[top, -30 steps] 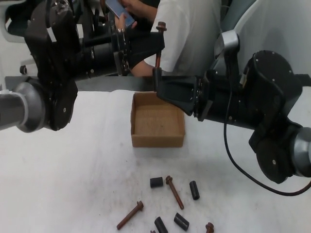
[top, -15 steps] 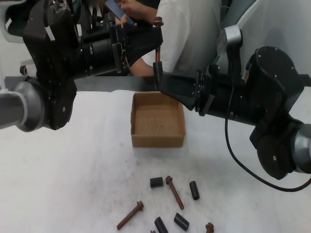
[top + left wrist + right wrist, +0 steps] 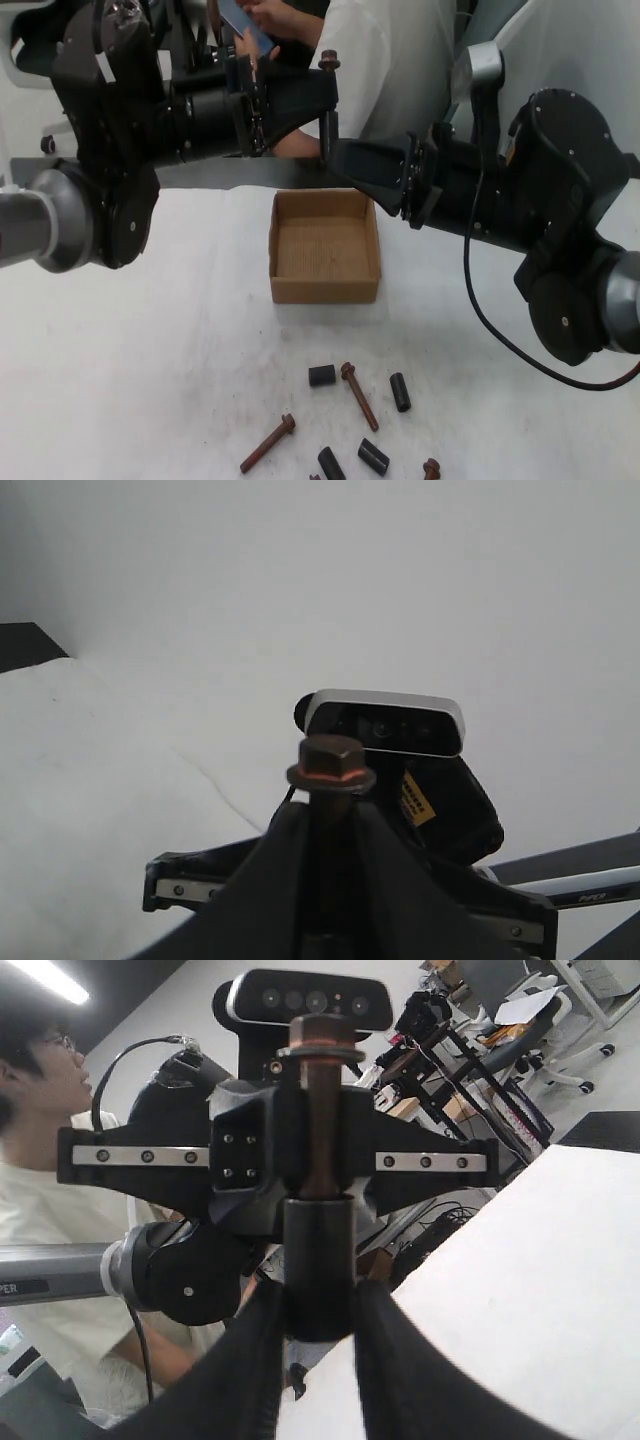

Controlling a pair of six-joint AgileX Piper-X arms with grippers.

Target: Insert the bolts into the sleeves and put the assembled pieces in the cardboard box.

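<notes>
Your left jaws clamp bolt [image 3: 331, 768] upright; right jaws clamp sleeve [image 3: 318, 1260] just below, shank meeting sleeve top, above cardboard box [image 3: 325, 291] far edge.

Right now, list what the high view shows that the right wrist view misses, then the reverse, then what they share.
High view: the open brown cardboard box, loose rusty bolts and short black sleeves on the white bench. Right wrist view: the black cylindrical sleeve clamped in the right gripper. Shared: the rusty hex-head bolt in the left gripper.
</notes>
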